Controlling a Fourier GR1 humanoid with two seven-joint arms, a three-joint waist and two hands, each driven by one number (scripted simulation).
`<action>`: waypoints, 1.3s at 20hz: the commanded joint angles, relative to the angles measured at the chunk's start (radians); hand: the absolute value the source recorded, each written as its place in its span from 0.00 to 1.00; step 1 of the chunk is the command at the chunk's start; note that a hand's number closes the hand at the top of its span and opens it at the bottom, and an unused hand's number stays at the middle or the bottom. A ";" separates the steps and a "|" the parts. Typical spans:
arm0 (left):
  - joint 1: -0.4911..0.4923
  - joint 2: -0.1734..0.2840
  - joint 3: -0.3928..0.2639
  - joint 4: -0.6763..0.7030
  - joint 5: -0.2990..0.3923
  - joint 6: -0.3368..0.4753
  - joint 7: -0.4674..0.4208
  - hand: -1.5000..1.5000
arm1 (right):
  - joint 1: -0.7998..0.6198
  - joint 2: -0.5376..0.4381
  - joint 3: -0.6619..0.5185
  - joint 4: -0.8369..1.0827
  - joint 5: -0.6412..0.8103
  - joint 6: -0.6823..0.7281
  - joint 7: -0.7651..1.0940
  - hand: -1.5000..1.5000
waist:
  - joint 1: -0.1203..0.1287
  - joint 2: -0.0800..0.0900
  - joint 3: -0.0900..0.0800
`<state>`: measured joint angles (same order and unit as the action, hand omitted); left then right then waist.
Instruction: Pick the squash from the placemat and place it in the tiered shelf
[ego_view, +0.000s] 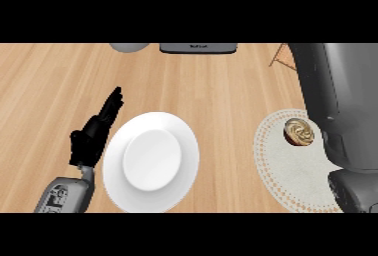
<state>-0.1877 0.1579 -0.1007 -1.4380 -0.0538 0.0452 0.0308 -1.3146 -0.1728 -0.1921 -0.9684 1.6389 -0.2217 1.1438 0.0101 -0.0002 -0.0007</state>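
Observation:
The squash (300, 133), a small round brown and cream thing, lies on the pale round placemat (284, 170) at the right. My right forearm (336, 100) rises along the right edge, covers the mat's right side and just overlaps the squash's right edge; its hand is out of the picture past the top. A thin wooden leg of the tiered shelf (280, 56) shows at the top right, beside that forearm; the shelf's tiers are hidden but for a slatted corner. My left hand (94, 135) rests open at the left, fingers straight and pointing up, holding nothing.
A white plate (151, 160) sits in the middle front, right next to my left hand. At the counter's far edge stand a dark grey appliance (199, 48) and a grey rounded object (129, 47). Bare wood lies between plate and placemat.

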 joint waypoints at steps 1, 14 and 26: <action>0.039 -0.028 -0.029 0.007 -0.036 0.025 -0.045 0.50 | -0.062 -0.077 -0.060 0.050 0.022 0.025 0.084 1.00 | 0.004 0.003 0.000; -0.007 -0.059 -0.025 0.030 -0.066 0.040 -0.027 0.50 | -0.041 -0.188 -0.096 0.194 0.057 -0.061 -0.074 1.00 | 0.003 0.005 0.000; -0.014 -0.059 -0.005 0.027 -0.032 -0.008 -0.014 0.50 | 0.000 -0.305 -0.121 0.416 0.099 -0.279 -0.159 1.00 | 0.017 0.011 0.001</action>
<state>-0.1915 0.1213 -0.0997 -1.4233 -0.0872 0.0348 0.0127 -1.3202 -0.4434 -0.3032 -0.6088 1.7206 -0.4022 0.9513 0.0253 0.0096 -0.0001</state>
